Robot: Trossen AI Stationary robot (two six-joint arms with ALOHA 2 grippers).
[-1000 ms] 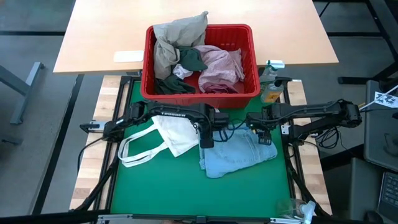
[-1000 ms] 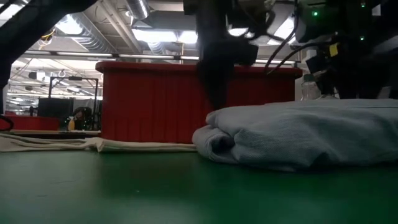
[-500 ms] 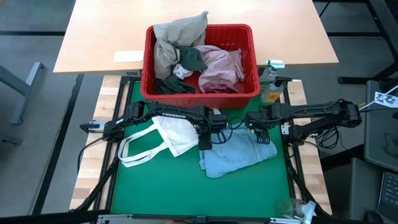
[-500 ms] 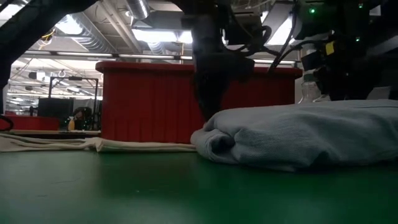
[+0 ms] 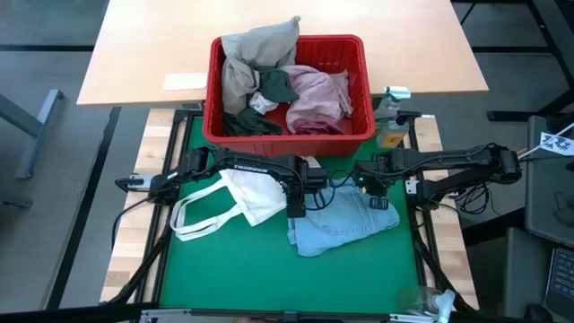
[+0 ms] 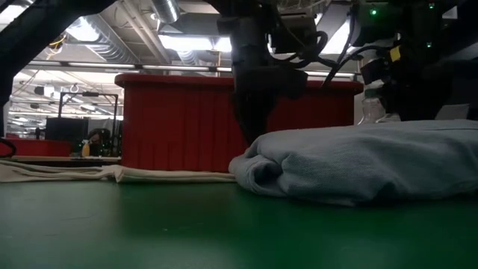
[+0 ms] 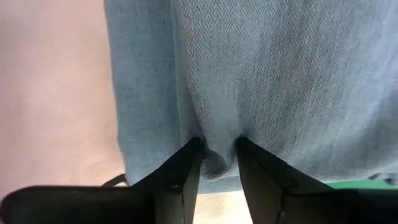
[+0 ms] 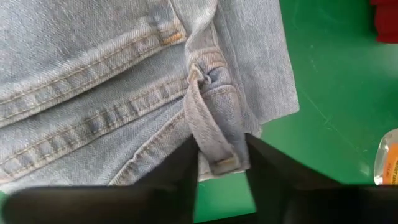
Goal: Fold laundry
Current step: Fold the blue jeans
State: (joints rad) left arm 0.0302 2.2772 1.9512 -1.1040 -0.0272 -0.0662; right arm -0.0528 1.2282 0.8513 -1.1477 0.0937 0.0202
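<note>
Jeans [image 5: 338, 222] lying bunched on the green mat [image 5: 224, 269], just in front of the red basket [image 5: 289, 135] and beside the white tote [image 5: 242, 199]; remaining laundry [image 5: 278, 85] heaped in the basket. Right gripper [image 8: 219, 163], wide open a second ago, now narrowing around a belt loop at the waistband edge, cloth sitting between the fingers; looking like a pinch just forming, full clamp not certain. Left gripper [image 7: 217, 163] still partly open around a fold at the jeans' opposite edge, having come down slightly over the same second. Meaning, by judgement: both ends nearly secured, lifting or spreading for a fold likely coming next; slipping off the thin loop being the risk. Sitting flat and uncluttered, the mat, with wooden table edges either side and a spray bottle [image 5: 390, 121] by the basket's right corner. Beyond, showing in the low view: ceiling lights and a large workshop hall.
</note>
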